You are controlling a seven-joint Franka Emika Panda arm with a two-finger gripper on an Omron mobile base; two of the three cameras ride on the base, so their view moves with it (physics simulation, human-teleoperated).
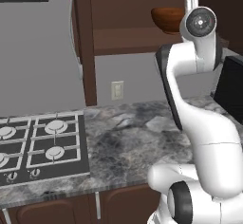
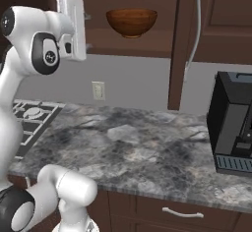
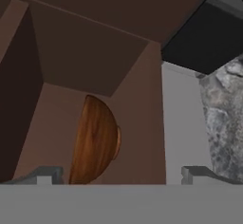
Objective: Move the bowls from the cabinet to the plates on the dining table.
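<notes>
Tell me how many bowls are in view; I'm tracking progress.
1: a wooden bowl on the open cabinet's shelf, above the counter. Another may be hidden from these views.

Open cabinet [image 2: 147,42] shelf: free room around bowl [image 2: 131,22].

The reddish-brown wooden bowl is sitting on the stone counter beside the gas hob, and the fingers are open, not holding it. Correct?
Not quite. The wooden bowl sits on the shelf inside the open cabinet, above the counter, as the right base view shows. The rest holds: the fingers are open and hold nothing.
</notes>
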